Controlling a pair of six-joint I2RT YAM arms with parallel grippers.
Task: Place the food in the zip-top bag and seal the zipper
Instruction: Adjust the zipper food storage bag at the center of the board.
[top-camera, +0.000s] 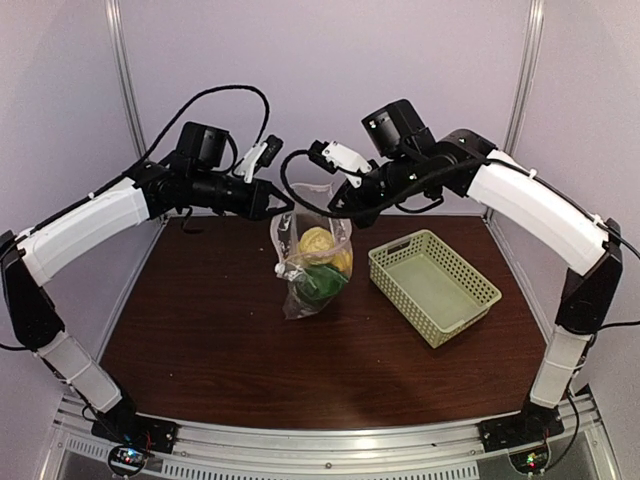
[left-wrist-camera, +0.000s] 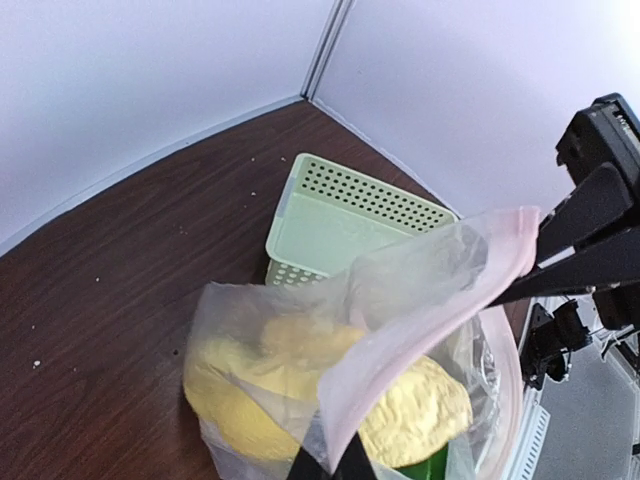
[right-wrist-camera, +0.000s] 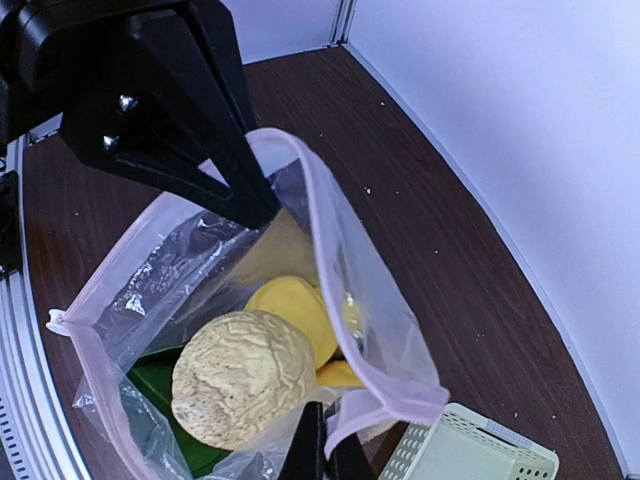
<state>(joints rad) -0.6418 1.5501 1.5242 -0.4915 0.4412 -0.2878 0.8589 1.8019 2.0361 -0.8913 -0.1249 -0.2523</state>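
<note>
Zip-top bag (top-camera: 312, 262) held upright, mouth up, left gripper (top-camera: 283, 207) and right gripper (top-camera: 338, 207) each clamped on its rim; both wrists show potato (right-wrist-camera: 240, 375) uncovered.

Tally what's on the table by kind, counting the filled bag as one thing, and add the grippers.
zip-top bag: 1
basket: 1
grippers: 2, the left gripper and the right gripper, both with jaws shut on the bag's mouth
Total: 4

Robot lab test cell, plain white panel walls (top-camera: 330, 60), alu frame posts (top-camera: 125, 80), dark tabletop (top-camera: 200, 340), alu mounting rail (top-camera: 330, 440).
</note>
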